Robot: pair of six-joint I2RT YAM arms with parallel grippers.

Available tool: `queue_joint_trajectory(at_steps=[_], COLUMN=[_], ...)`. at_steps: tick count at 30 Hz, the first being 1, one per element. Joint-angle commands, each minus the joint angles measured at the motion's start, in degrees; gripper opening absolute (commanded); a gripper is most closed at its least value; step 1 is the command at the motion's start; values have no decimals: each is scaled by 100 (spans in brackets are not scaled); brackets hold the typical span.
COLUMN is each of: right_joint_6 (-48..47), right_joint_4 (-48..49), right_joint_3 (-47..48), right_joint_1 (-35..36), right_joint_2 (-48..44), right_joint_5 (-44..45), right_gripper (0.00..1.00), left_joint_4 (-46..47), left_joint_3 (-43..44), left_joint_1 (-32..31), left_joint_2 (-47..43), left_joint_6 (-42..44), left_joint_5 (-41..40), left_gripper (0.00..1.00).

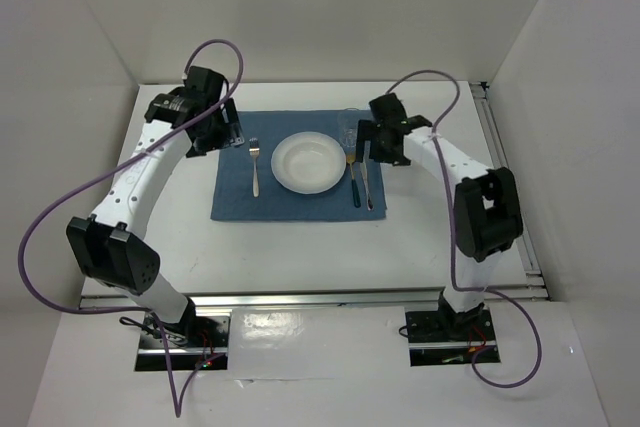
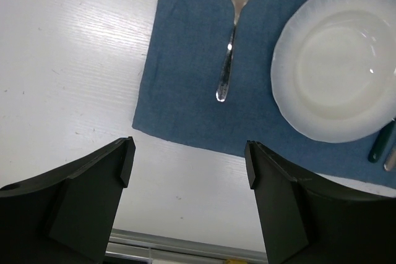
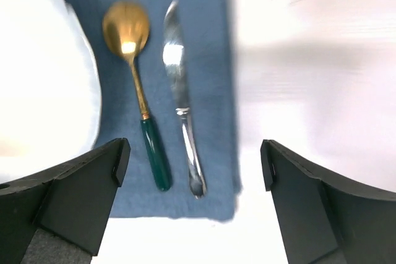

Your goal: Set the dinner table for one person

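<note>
A blue placemat [image 1: 235,197] lies on the white dinner table [image 1: 180,197]. On it are a white plate [image 1: 307,162], a silver fork [image 1: 254,165] to its left, and a gold spoon with a green handle [image 1: 352,177] and a silver knife [image 1: 367,182] to its right. A clear glass [image 1: 348,125] stands at the mat's far right. My left gripper [image 1: 232,134] is open and empty above the mat's left edge. My right gripper [image 1: 385,152] is open and empty above the knife. The left wrist view shows the fork [image 2: 231,47] and plate [image 2: 337,60]. The right wrist view shows the spoon [image 3: 137,85] and knife [image 3: 180,91].
White walls enclose the table on three sides. A metal rail [image 1: 300,297] runs along the front edge and another [image 1: 505,177] along the right side. Purple cables loop over both arms.
</note>
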Motion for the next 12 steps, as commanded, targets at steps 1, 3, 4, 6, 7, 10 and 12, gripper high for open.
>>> queue_joint_trajectory(at_steps=[1, 3, 4, 6, 7, 10, 12], right_joint_6=[668, 931, 994, 1046, 1047, 1047, 986], right_joint_4=[-791, -1203, -1292, -1354, -1355, -1215, -1144], right_joint_3=[487, 488, 418, 260, 172, -223, -469], right_joint_1=[-390, -541, -672, -726, -804, -980, -1086], right_joint_2=[-890, -1076, -1277, -1533, -1812, -2349, -2561], right_joint_5=[914, 1187, 1240, 1302, 1302, 1215, 1074], right_gripper=[100, 100, 100, 100, 100, 100, 100], left_joint_4=[-38, 75, 76, 129, 198, 348, 410], left_joint_3=[580, 712, 765, 845, 845, 845, 784], left_joint_1=[25, -37, -89, -90, -142, -142, -142], left_joint_2=[-194, -396, -466, -668, -730, -923, -985], left_joint_6=[145, 347, 348, 418, 418, 418, 418], left_joint_5=[440, 860, 984, 1152, 1257, 1328, 1381], left_gripper=[90, 90, 90, 91, 92, 92, 93])
